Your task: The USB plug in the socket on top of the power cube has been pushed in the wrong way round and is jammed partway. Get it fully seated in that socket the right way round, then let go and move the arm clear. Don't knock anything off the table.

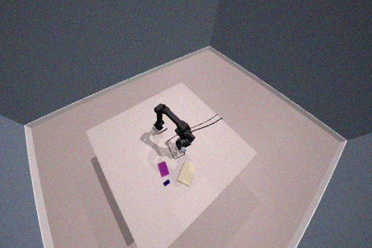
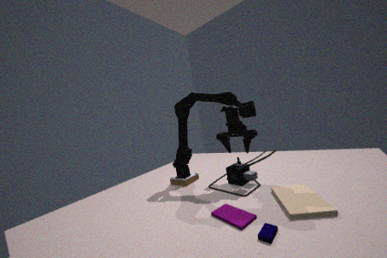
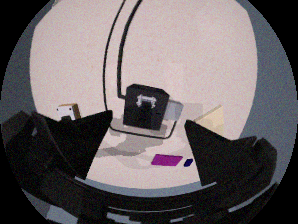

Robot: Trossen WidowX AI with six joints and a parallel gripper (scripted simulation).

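Observation:
The black power cube (image 2: 234,175) (image 3: 134,116) stands on the table. The dark USB plug (image 2: 238,161) sticks up from its top in the exterior view. In the wrist view a pale metallic outline with a dark middle shows on the cube's top; which way round the plug is and how deep it sits cannot be told. My gripper (image 2: 238,152) (image 3: 150,119) is wide open and empty, pointing down just above the plug, with a fingertip to either side. In the top view the arm hides the cube's top.
A light grey block (image 2: 250,175) (image 3: 174,109) is at the cube's side. A thin black cable (image 2: 226,192) (image 3: 105,65) loops around the cube and runs off behind. A magenta slab (image 1: 163,168) (image 2: 234,216), a small navy block (image 1: 167,182) (image 2: 267,233) and a cream slab (image 1: 186,173) (image 2: 304,201) lie nearby.

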